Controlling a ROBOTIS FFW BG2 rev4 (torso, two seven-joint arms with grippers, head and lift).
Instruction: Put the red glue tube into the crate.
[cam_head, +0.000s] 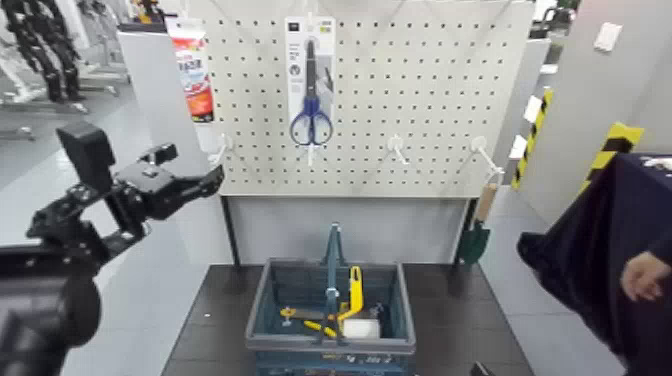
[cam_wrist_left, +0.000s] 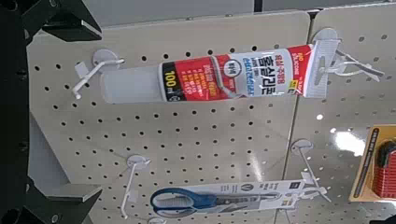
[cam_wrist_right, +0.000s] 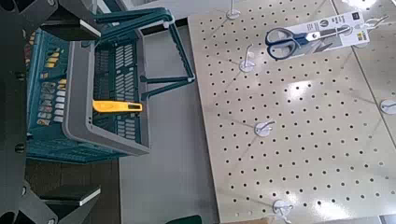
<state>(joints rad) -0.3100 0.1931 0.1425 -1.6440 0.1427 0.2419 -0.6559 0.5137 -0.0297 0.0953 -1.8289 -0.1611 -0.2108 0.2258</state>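
Observation:
The red glue tube (cam_head: 193, 70) hangs on a hook at the upper left of the white pegboard; in the left wrist view (cam_wrist_left: 224, 77) it shows whole, pale cap toward my fingers. My left gripper (cam_head: 207, 183) is raised by the board's left edge, below the tube and apart from it, open and empty (cam_wrist_left: 93, 110). The blue-grey crate (cam_head: 265, 305) stands on the dark table under the board, its tall handle (cam_head: 332, 255) upright. My right gripper (cam_wrist_right: 82, 105) is open and empty, with the crate (cam_wrist_right: 112, 70) in its view.
Blue-handled scissors on a white card (cam_head: 310, 85) hang at the board's top middle. A green trowel (cam_head: 476, 238) hangs at the right. Bare hooks (cam_head: 398, 150) stick out. The crate holds a yellow tool (cam_head: 354, 290) and a white roller head. A person's hand (cam_head: 645, 275) is at far right.

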